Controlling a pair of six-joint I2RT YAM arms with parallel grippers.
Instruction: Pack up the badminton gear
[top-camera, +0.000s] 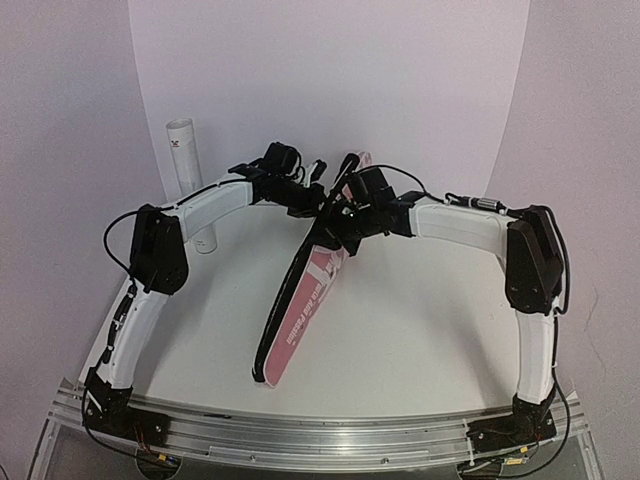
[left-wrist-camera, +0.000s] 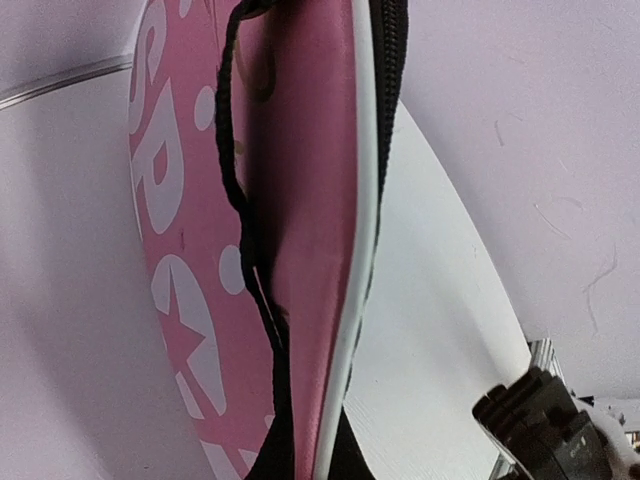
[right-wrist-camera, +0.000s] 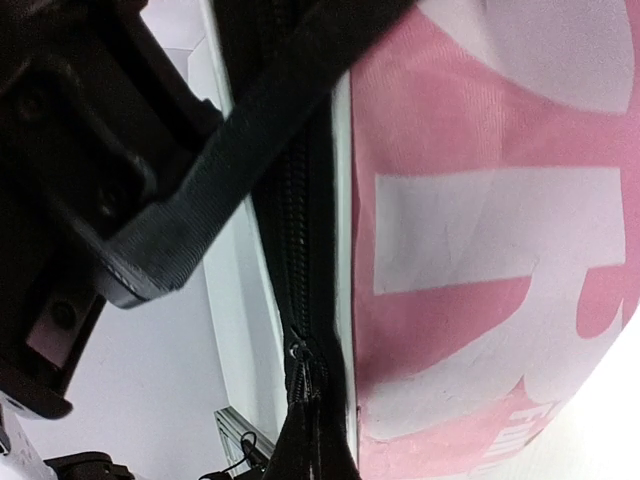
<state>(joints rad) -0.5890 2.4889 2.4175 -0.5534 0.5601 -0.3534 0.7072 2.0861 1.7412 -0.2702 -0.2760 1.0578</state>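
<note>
Top view: the pink bag (top-camera: 300, 320), with white lettering, stands tilted on one long edge in the middle of the desk (top-camera: 430, 330). Its near end rests on the desk surface and its far end is raised between the two arms. A white tube (top-camera: 190, 165) stands upright at the far left, well apart from the bag and partly behind the left arm.

Right wrist view: the right fingers (right-wrist-camera: 100, 210) are closed on the pull of the bag's black zipper (right-wrist-camera: 300, 250); the zipper's teeth are meshed over the visible length.

Left wrist view: a black cord (left-wrist-camera: 235, 170) and white piping (left-wrist-camera: 365, 200) run along the bag's side. The left fingers (top-camera: 302, 203), seen only from above, are nearly closed at the bag's upper end; most likely they pinch part of it.

The rackets and shuttlecocks show in no view; whether they lie inside the bag cannot be told
</note>
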